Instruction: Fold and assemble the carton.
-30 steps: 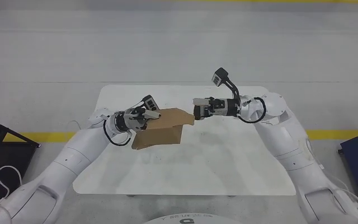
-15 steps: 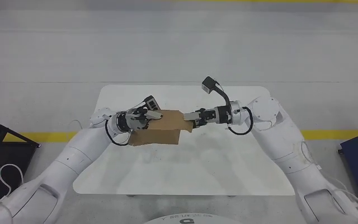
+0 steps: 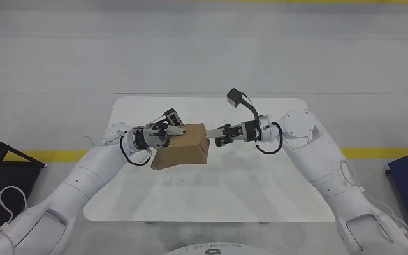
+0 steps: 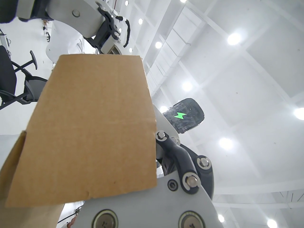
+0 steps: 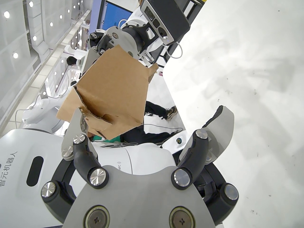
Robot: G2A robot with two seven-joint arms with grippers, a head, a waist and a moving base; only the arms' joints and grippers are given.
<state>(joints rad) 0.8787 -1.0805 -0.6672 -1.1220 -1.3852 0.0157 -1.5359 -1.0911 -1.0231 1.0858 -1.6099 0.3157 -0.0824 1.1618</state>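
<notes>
Left gripper (image 3: 167, 131): clenched on the carton's upper edge, at the carton's 10 o'clock as I see it from above.
Carton (image 3: 185, 146): plain brown cardboard with a matte face, partly squared up into a box. It sits at about 10 o'clock from the table's middle. I cannot tell whether its lower edge touches the surface.
Right gripper (image 3: 213, 135): released, with its fingers spread wide at the carton's 2 o'clock. One flat grey finger (image 5: 76, 122) touches a flap edge, and the dark-padded one stands well apart.
Table (image 3: 255, 191): white and smooth, with rounded corners and a few faint scuffs.
Left wrist view adds: one broad panel seen close up, with a straight crease across it and fine corrugation lines. The other arm's gripper sits at the panel's far edge.
Right wrist view adds: the carton's open end, where an inner flap is ragged and crumpled. From above I only see closed faces. It also shows the left gripper pinching the far corner.
</notes>
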